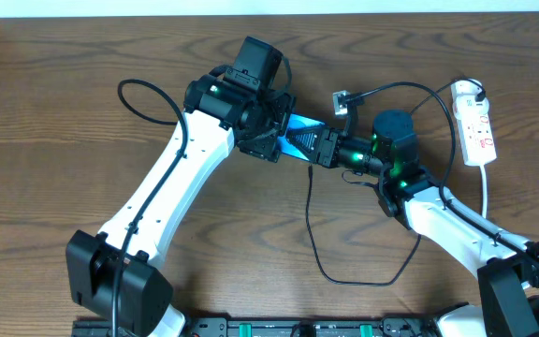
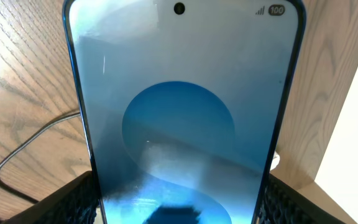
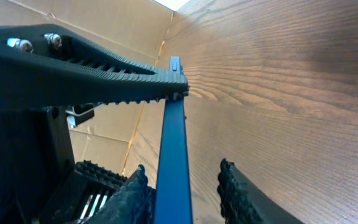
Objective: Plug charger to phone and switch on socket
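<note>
Item 1: wooden table (image 1: 54,112), dark brown grain; I am seeing it filling the overhead view.
Item 2: cardboard panels (image 3: 123,23); I am viewing them standing beyond the table's far edge.
Item 3: white strip (image 1: 251,6); I am logging it running along the table's top edge.
</note>
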### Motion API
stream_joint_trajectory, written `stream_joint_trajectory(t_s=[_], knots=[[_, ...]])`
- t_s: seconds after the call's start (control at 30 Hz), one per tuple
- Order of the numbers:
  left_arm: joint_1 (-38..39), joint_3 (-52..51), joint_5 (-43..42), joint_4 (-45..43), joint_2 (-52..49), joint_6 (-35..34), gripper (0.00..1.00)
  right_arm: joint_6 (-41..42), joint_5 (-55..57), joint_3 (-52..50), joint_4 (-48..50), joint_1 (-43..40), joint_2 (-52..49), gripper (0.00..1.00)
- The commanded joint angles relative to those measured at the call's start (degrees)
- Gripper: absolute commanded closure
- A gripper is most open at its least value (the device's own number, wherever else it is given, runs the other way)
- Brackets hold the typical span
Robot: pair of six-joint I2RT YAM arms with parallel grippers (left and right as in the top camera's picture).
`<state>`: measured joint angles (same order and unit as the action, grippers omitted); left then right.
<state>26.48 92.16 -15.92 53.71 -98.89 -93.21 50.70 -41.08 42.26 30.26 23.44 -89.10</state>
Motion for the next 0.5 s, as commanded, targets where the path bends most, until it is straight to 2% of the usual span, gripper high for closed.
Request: stream_joint_trajectory(t_s=[0.0, 0.27, 0.47], knots=[[0.02, 0.2, 1.7, -0.07, 0.79, -0.52, 0.93, -0.33, 0.26, 0.9, 0.17, 0.28, -0.33, 0.66], [0.02, 0.2, 1.7, -0.11, 0.79, -0.52, 0.93, -0.33, 0.24, 0.9, 0.17, 0.28, -0.33, 0.65], [0.02, 0.2, 1.92, -0.13, 0.79, -0.55, 0.93, -0.28, 0.22, 0.9, 0.17, 0.28, -0.33, 0.7]])
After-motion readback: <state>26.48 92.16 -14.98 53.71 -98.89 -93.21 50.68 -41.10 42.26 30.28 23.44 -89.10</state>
